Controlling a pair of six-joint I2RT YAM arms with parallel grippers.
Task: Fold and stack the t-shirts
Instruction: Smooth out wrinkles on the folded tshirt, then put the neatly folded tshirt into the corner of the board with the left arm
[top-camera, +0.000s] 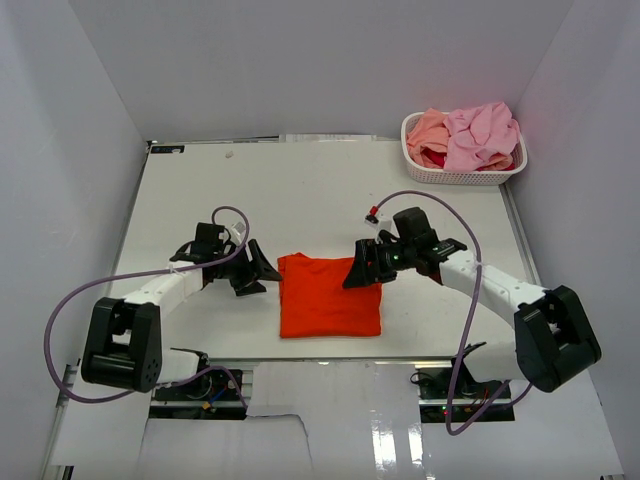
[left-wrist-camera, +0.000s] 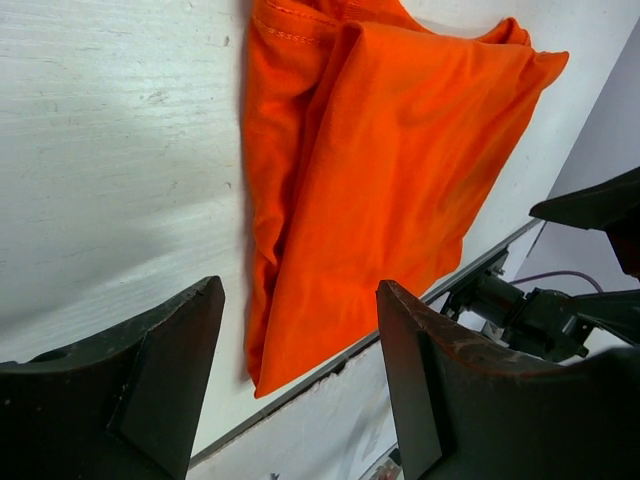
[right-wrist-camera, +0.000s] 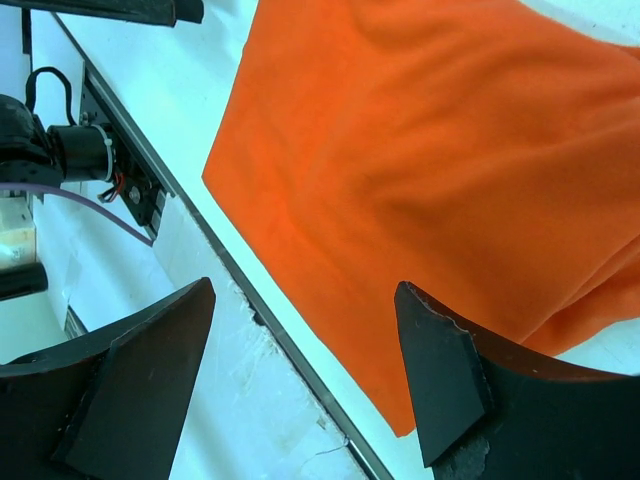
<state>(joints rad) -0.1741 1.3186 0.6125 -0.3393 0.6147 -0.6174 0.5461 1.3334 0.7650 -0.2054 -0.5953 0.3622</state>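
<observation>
A bright orange-red t-shirt (top-camera: 329, 297) lies folded into a rectangle at the near middle of the table. It also shows in the left wrist view (left-wrist-camera: 380, 170) and the right wrist view (right-wrist-camera: 440, 150). My left gripper (top-camera: 262, 270) is open and empty just left of the shirt. My right gripper (top-camera: 362, 268) is open and empty over the shirt's far right corner. Other t-shirts, a light pink one (top-camera: 480, 135) and a salmon-peach one (top-camera: 428, 130), lie crumpled in the basket, with a bit of dark red (top-camera: 434, 159) below them.
The white perforated basket (top-camera: 462, 175) stands at the far right corner of the table. White walls enclose the table on three sides. The table's near edge (top-camera: 330, 362) runs just below the folded shirt.
</observation>
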